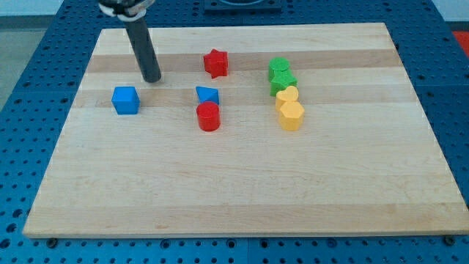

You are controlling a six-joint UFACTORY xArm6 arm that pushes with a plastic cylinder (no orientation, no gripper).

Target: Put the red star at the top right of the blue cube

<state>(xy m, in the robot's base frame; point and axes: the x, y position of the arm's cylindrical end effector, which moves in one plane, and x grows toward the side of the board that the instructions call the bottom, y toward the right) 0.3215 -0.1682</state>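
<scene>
The red star [215, 63] lies on the wooden board toward the view's top, near the middle. The blue cube [126, 100] sits at the view's left. My tip [152, 79] rests on the board just up and right of the blue cube, a small gap apart. The red star is well to the right of my tip, not touching it. The rod rises from the tip toward the view's top left.
A blue triangular block [207, 94] and a red cylinder [209, 116] sit below the red star. Two green blocks [281, 75] and two yellow blocks [290, 108] stand in a column to the right. The board [234, 191] lies on a blue perforated table.
</scene>
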